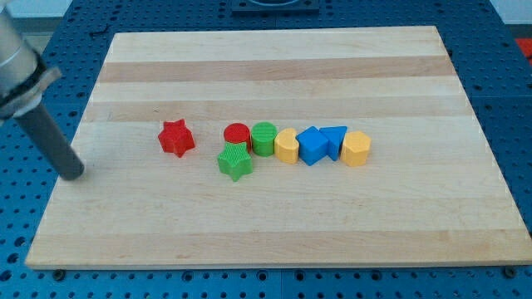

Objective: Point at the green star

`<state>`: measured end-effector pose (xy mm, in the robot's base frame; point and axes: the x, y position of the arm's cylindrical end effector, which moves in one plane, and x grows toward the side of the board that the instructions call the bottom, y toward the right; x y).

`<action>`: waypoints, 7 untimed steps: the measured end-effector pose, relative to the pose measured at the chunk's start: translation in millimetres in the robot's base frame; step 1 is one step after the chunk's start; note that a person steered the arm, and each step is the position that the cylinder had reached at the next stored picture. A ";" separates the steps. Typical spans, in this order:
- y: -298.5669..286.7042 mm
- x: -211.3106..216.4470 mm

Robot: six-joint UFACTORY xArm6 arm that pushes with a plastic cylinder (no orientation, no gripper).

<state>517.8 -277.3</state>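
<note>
The green star lies on the wooden board, just below the row of blocks. My tip rests at the board's left edge, far to the left of the green star, with the red star between them and slightly higher. The dark rod slants up to the view's top left corner.
A row of blocks runs to the right above the green star: a red cylinder, a green cylinder, a yellow block, a blue block, a blue triangle, a yellow block.
</note>
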 end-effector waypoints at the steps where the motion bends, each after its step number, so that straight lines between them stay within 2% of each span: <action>1: 32.5 34.5; 4: 215.6 43.8; 5: 252.9 33.7; 7: 254.0 6.8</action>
